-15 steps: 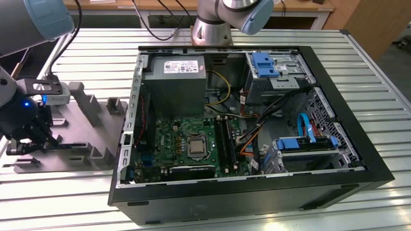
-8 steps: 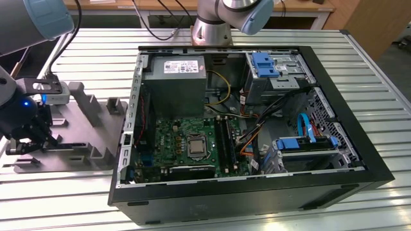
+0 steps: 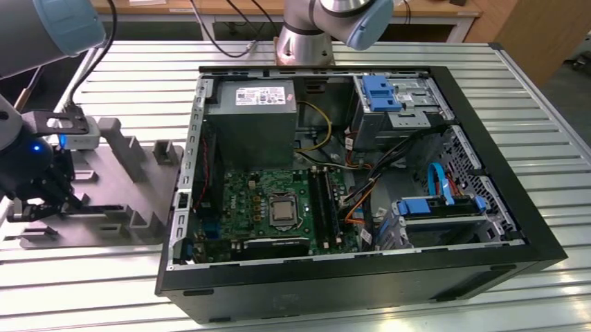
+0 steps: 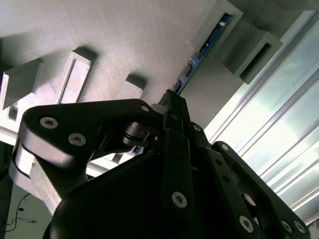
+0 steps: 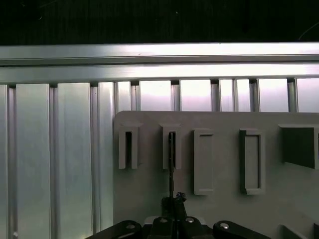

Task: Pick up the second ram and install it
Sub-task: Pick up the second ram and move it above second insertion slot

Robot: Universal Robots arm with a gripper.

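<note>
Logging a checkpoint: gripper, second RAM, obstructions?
Gripper shut on long thin dark blue-black memory stick. Stick on edge in grey moulded fixture tray slot. Nothing blocking seen.

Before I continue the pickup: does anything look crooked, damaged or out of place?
Nothing stands out. The memory stick stands on edge, straight in the slots of the grey tray, with the gripper closed near its middle.

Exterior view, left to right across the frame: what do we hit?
gripper (shut on the second ram, as seen in the second wrist view) → grey fixture tray → power-supply box → black slot rails → case's right wall
</note>
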